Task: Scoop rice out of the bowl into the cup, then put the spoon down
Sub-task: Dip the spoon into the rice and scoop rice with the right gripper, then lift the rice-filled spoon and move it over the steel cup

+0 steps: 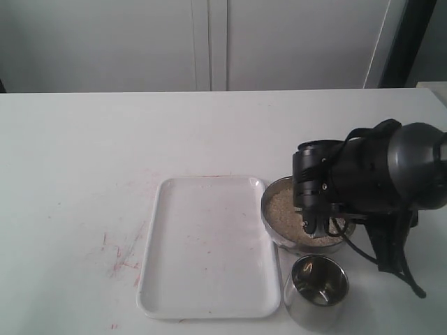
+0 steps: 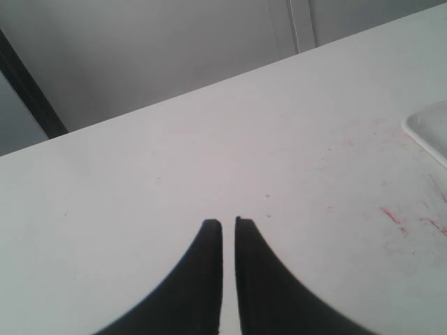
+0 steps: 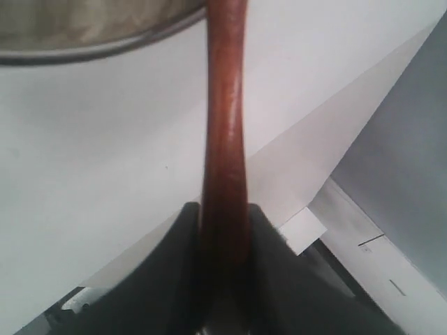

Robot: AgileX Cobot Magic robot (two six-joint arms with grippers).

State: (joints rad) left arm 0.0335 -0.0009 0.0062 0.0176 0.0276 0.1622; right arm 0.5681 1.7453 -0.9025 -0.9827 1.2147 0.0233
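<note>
The bowl (image 1: 281, 190) stands just right of the tray, and rice (image 1: 283, 208) fills it. My right arm (image 1: 363, 174) leans over its right half and hides part of it. In the right wrist view my right gripper (image 3: 223, 208) is shut on the reddish-brown spoon (image 3: 225, 125); the handle runs up to the bowl's rim (image 3: 84, 52), and the spoon's head is out of view. The cup (image 1: 318, 285) stands upright in front of the bowl and looks empty. My left gripper (image 2: 228, 223) hovers over bare table, slightly open with nothing in it, and does not show in the exterior view.
A white rectangular tray (image 1: 209, 244) lies left of the bowl, and its corner (image 2: 429, 129) shows in the left wrist view. Red marks stain the table (image 1: 119, 258) left of the tray. The cup sits close to the table's front edge.
</note>
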